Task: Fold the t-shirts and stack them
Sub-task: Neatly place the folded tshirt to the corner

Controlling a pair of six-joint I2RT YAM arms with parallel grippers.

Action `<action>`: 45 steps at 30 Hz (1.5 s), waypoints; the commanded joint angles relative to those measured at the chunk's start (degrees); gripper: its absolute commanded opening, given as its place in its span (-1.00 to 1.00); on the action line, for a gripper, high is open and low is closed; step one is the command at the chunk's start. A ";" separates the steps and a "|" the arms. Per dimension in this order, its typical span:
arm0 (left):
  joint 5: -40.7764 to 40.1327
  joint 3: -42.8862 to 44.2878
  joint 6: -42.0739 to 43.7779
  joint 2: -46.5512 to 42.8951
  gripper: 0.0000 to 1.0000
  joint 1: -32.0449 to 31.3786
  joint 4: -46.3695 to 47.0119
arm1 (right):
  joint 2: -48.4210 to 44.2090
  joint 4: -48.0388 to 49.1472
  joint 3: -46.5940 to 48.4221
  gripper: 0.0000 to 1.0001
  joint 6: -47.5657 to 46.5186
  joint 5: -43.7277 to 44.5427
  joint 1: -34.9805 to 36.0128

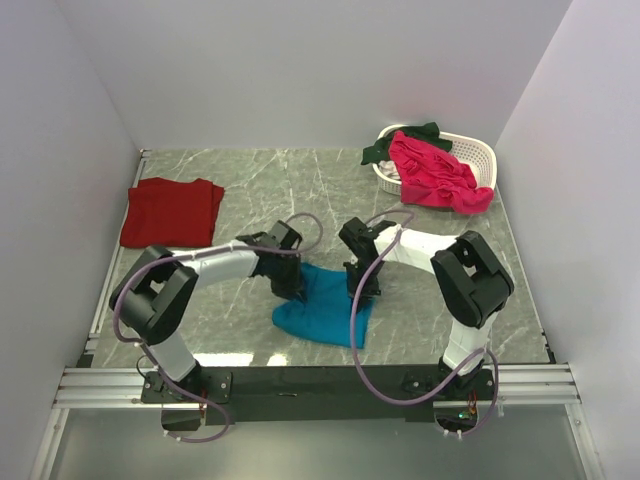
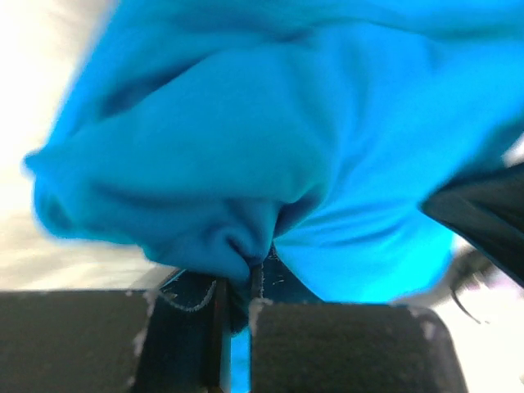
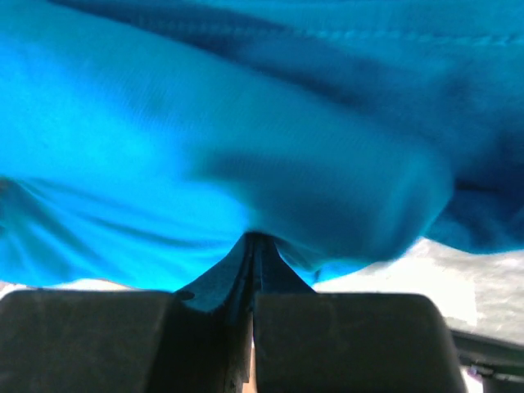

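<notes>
Left hand [image 2: 250,280] and right hand [image 3: 255,246] each clamp the soft, floppy blue shirt [image 1: 325,312]; best held by its edges

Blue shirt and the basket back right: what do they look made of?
Blue shirt: soft matte knit, likely cotton jersey; it bunches and creases where the left gripper and right gripper pinch it. Basket: rigid white slatted walls, probably moulded plastic.

White slatted basket [image 1: 478,150] stands on the grey marbled desk [image 1: 300,190], well beyond and to the right of the right hand [image 1: 362,288]. Plain white walls [image 1: 300,70] enclose the desk.
</notes>
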 commanded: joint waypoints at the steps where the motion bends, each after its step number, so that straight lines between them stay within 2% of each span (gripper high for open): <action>1: -18.03 3.80 9.59 0.81 -0.99 5.75 -12.09 | -1.37 1.28 2.46 -1.00 -2.35 7.68 -1.64; 4: -20.50 8.28 13.55 0.46 -0.99 8.64 -15.26 | -3.04 -0.47 4.04 -0.99 -4.28 8.73 -2.87; 5: -21.21 9.53 15.12 0.54 -0.99 9.09 -15.96 | -3.22 -1.00 4.49 -0.93 -5.33 9.60 -3.22; 9: -24.72 15.06 18.12 1.86 -0.99 10.50 -19.12 | -4.36 -2.41 6.68 -0.12 -7.63 10.05 -3.93; 12: -27.80 19.46 20.41 3.35 -0.99 11.99 -20.97 | -5.50 -2.85 8.79 0.06 -9.03 9.09 -4.80; 20: -31.50 33.96 28.92 7.04 -0.99 19.37 -26.33 | -6.03 -2.06 12.22 0.14 -11.76 5.57 -5.95; 27: -30.27 48.45 34.74 11.26 -0.99 29.82 -29.50 | -5.59 -0.39 10.74 0.14 -12.73 3.90 -6.21; 33: -28.51 57.33 37.72 14.34 -0.99 35.81 -29.94 | -6.21 1.01 7.75 0.15 -11.94 2.23 -6.21; 39: -23.86 62.62 39.40 16.45 -0.99 41.43 -31.79 | -6.30 0.40 7.22 0.14 -11.94 2.84 -6.21; 45: -15.62 59.73 39.75 13.04 -0.99 48.02 -32.05 | -6.74 0.31 6.87 0.15 -10.88 2.58 -6.21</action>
